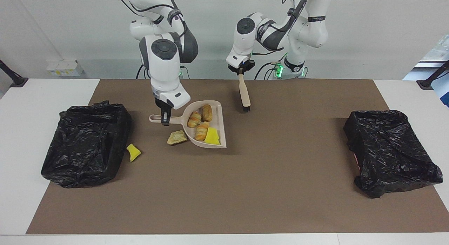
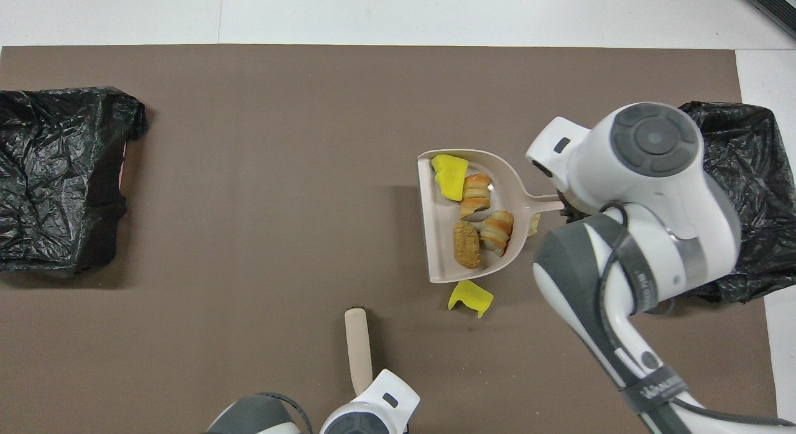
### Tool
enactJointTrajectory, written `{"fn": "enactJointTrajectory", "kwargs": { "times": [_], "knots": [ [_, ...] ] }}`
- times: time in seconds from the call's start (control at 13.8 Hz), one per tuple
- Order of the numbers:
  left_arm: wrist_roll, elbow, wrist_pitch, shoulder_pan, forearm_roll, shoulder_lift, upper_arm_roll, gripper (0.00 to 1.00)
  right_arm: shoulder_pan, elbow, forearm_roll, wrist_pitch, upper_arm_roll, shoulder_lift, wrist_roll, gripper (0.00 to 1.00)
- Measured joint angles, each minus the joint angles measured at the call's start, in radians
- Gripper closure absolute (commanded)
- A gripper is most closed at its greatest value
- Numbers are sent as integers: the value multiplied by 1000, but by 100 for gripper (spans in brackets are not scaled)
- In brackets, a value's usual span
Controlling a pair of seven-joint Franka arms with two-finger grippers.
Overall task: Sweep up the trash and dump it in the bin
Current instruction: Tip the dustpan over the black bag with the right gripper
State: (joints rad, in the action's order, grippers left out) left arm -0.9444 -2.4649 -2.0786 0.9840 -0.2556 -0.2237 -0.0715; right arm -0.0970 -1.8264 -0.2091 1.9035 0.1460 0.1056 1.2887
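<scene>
facing view: right claw (image 1: pixel 165 121) pinches the dustpan (image 1: pixel 207 127) handle; left claw (image 1: pixel 240 73) pinches the brush (image 1: pixel 244 94). trash (image 1: pixel 202 124) looks light, loose; keep it level.

Dustpan (image 2: pixel 438 247) with four scraps (image 2: pixel 466 244), one yellow chunk (image 2: pixel 471 296) on the mat beside it

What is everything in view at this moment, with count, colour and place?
plastic dustpan: one, beige, held over the mat.
bread-like lumps: four, tan to orange-brown; three in the dustpan, one on the mat.
sponge chunks: three, yellow; one in the dustpan, one beside the right arm's end bin, one mid-mat.
brush: one, beige, black bristles, hanging over the mat.
bag-lined bins: two, black, one at each end.
mat: one, brown, on white table.
right gripper: holds dustpan handle.
left gripper: holds brush handle.
</scene>
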Motion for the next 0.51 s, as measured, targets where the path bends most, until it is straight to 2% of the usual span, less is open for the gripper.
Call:
{"fn": "enactJointTrajectory", "kwargs": {
  "times": [0.22, 0.51],
  "knots": [
    [-22, -42, -70, 40, 0, -3, -1, 100, 137, 13, 1, -3, -3, -38, 104, 100],
    [-22, -70, -111, 51, 0, -5, -1, 100, 340, 45, 0, -1, -14, -45, 243, 100]
  ]
}}
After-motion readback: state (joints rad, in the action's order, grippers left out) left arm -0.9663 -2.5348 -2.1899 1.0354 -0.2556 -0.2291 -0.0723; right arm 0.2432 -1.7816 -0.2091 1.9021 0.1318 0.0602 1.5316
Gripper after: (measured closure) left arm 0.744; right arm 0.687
